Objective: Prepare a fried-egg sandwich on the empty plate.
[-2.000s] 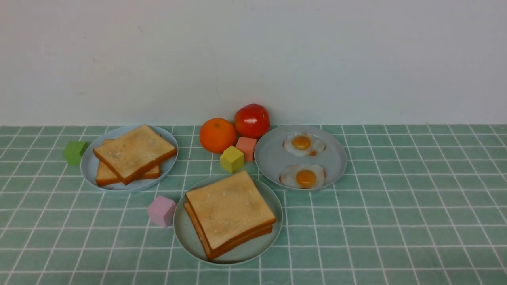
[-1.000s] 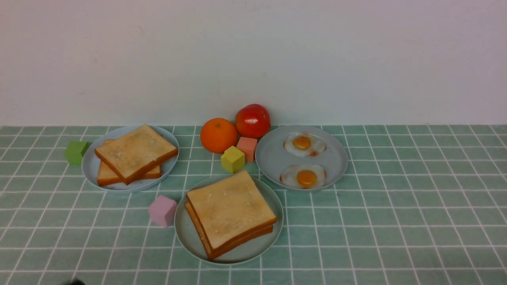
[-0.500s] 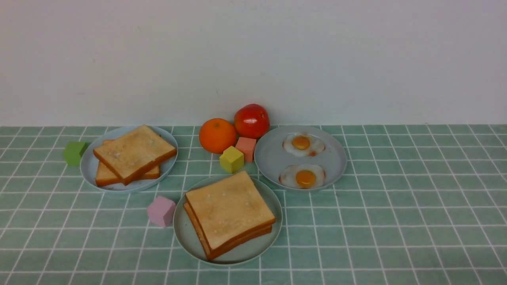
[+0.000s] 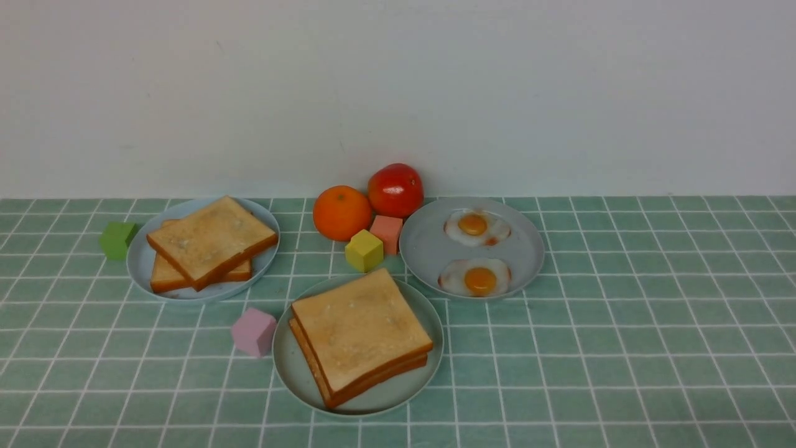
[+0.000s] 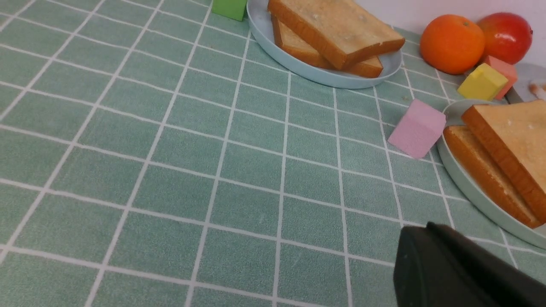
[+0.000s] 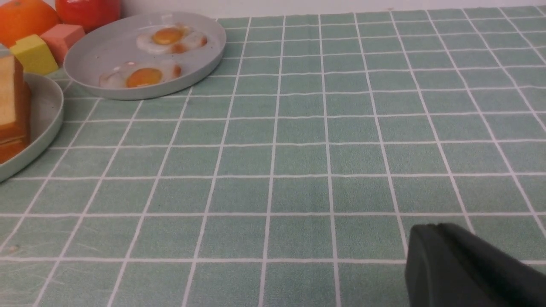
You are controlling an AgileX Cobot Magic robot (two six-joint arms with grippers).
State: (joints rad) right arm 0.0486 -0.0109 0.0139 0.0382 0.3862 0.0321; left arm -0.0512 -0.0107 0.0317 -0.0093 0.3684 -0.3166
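The left pincer [image 5: 465,268] shows only as one dark finger at the edge of its wrist view, low over the green checked cloth surface [image 4: 622,348]; whether it is spread or pressed together I cannot tell. The same holds for the right pincer [image 6: 469,268], one dark finger over bare cloth. Neither appears in the front view.

The fried-egg sandwich [image 4: 359,336], two square golden-brown toast slices stacked, lies on the round pale mint-green plate [image 4: 292,373] at 6 o'clock of the group; the egg between the slices is hidden, probably by the top slice. In the left wrist view the sandwich lies close beyond the finger; in the right wrist view only its edge shows, well apart.

A pink foam cube [image 4: 253,331] sits just beside the plate at 9 o'clock. The grey-blue plate with two fried eggs [image 4: 429,249] nearly touches it at 1 o'clock. Wide bare cloth lies at 3 o'clock.

Nothing on the cloth has shifted since half a second ago.
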